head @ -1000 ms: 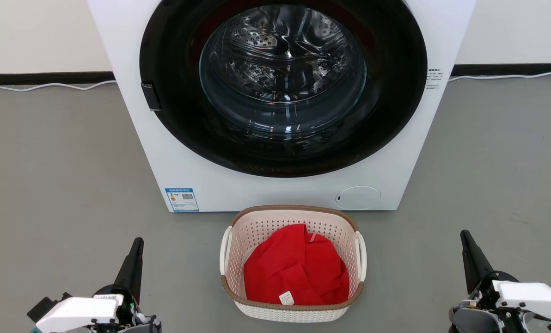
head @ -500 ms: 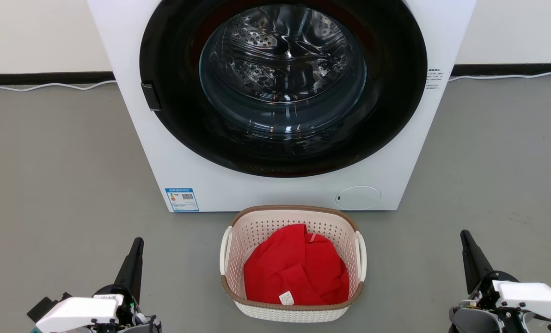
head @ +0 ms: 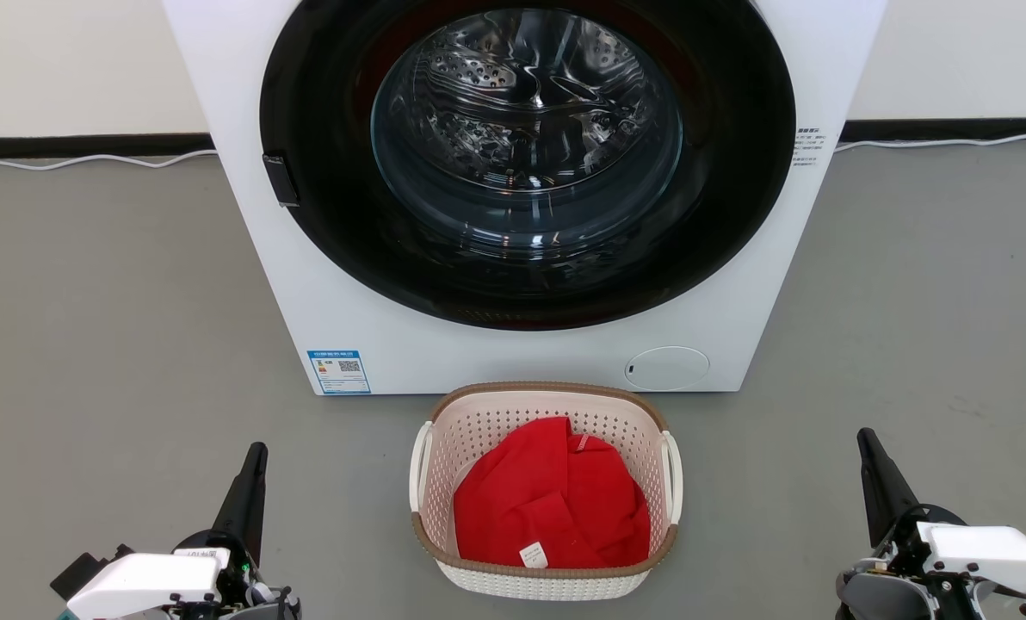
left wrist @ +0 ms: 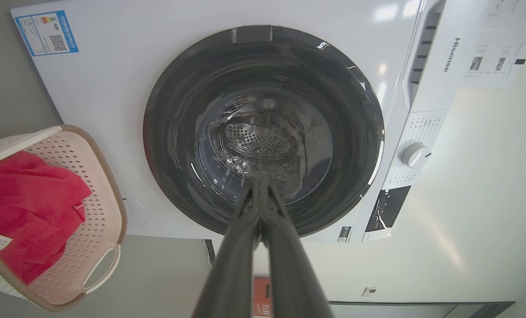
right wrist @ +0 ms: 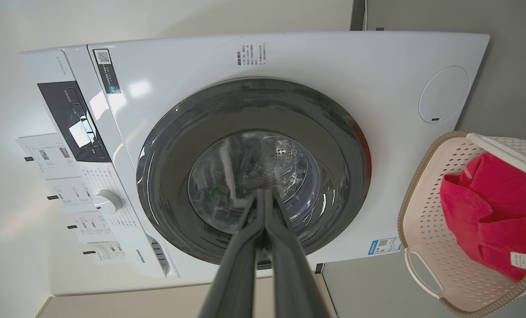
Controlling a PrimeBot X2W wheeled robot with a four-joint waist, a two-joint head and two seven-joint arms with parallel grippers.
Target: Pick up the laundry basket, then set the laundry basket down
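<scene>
The small cream-white perforated plastic laundry basket with a brown woven-look rim (head: 616, 422) stands upright on the grey floor (head: 117, 301), just in front of the lower edge of the white front-loading washing machine (head: 324, 284), near its middle and a little toward the right. It has 2 white side handles, 1 on each short side, and neither is touched. Inside lies a crumpled red garment (head: 552, 495) with a small white label (head: 533, 554) near the basket's near wall.

The left gripper (head: 256, 452) hovers at the lower left of the head view, well apart from the basket, its 2 long dark fingers pressed together into a single point and holding nothing. The right gripper (head: 864, 437) hovers at the lower right, likewise well apart from the basket, fingers closed tip to tip and empty. In each wrist view the closed fingers point at the machine's round dark door (head: 737, 172), with the basket off to one side near that view's lower corner.

The door is closed, and behind its glass shows the shiny perforated steel drum (head: 522, 112). A blue-edged sticker (head: 338, 371) sits at the lower left corner of the machine's front, and a round white cover (head: 666, 368) at the lower right, just behind the basket's far rim. A thin white cable (head: 91, 160) runs along the floor's far edge under the black skirting strip (head: 83, 145)
</scene>
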